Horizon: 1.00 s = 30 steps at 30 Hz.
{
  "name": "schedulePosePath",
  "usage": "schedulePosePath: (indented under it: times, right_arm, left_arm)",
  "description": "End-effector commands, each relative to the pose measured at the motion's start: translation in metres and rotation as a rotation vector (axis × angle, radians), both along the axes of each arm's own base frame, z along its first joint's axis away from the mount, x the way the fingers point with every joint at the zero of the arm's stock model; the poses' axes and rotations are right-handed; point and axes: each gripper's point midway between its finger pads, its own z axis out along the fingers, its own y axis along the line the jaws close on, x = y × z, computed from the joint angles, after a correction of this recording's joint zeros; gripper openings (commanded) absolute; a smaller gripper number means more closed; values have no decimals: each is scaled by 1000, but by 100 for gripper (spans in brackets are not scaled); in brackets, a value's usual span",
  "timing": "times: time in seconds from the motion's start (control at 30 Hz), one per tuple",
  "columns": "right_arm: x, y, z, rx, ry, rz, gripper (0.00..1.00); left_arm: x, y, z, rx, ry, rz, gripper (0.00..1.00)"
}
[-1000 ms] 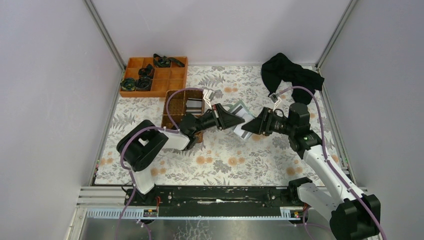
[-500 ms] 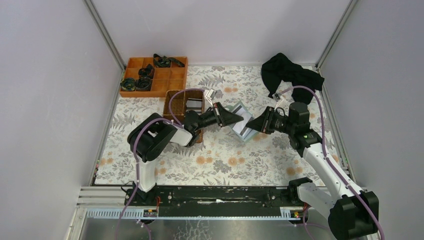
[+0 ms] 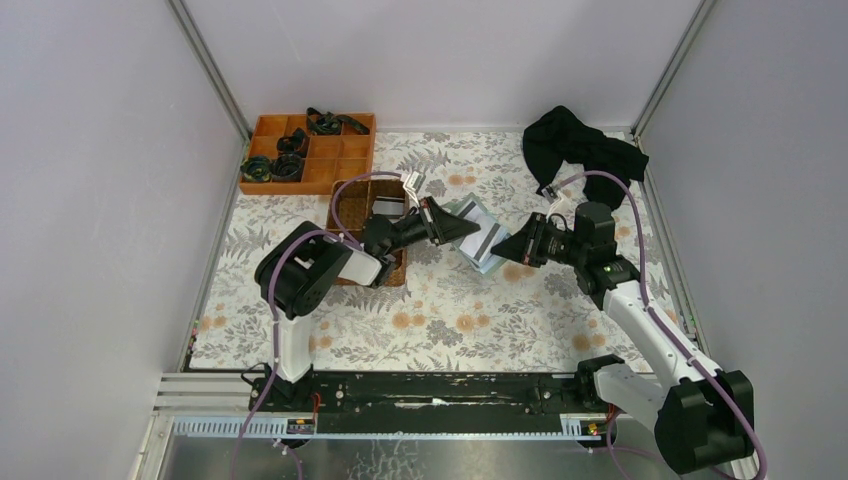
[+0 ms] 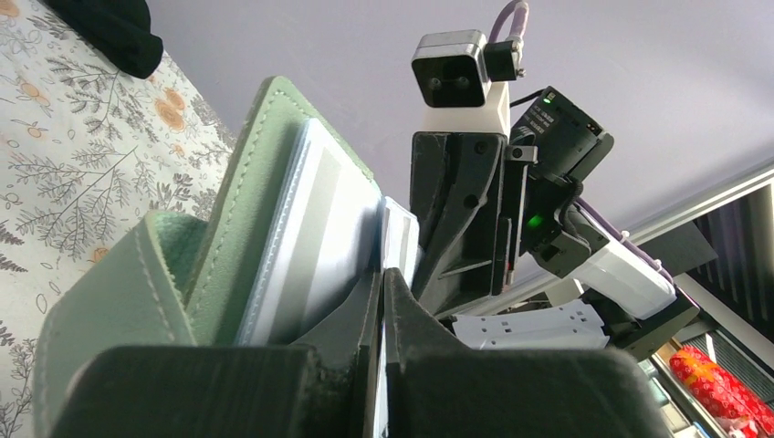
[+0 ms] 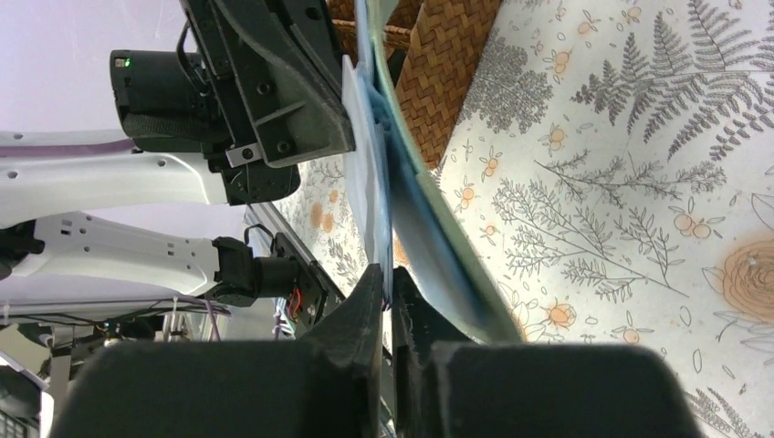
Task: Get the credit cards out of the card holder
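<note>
The card holder hangs open above the floral mat, held up between both arms. Its outside is grey-green and its lining is light blue-teal. My left gripper comes in from the left and is shut on a thin edge of the card holder, its tips pressed together. Whitish credit cards stand in the slots. My right gripper reaches in from the right. Its jaws are pinched on the lower edge of one pale credit card that sticks out of the holder.
A brown wicker basket stands just left of the left gripper and also appears behind the holder. An orange divided tray with dark items sits at the back left. A black cloth lies at the back right.
The right gripper has gone from open to pinched on the card's edge. The left arm has swung the holder a little down and towards the back.
</note>
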Motion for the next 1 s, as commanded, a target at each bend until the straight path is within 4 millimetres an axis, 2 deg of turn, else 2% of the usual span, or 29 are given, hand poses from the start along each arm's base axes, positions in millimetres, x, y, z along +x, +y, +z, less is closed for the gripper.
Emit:
schedulePosePath:
  times: [0.0, 0.2, 0.33, 0.43, 0.67, 0.97]
  right_arm:
    - [6, 4, 19, 33, -73, 29, 2]
    - [6, 4, 18, 68, -65, 35, 0]
    - [8, -1, 19, 59, -78, 15, 0]
    - [8, -3, 21, 54, -86, 12, 0]
    - [7, -3, 25, 59, -94, 15, 0]
    - [3, -2, 27, 75, -91, 29, 0]
  left_arm:
    - [5, 5, 18, -53, -75, 27, 0]
    - [0, 5, 12, -38, -63, 8, 1]
    - [-2, 9, 12, -33, -67, 18, 21]
    - [-3, 14, 12, -31, -70, 26, 26]
    - [-1, 19, 15, -32, -78, 39, 25]
    - [1, 19, 16, -29, -89, 25, 17]
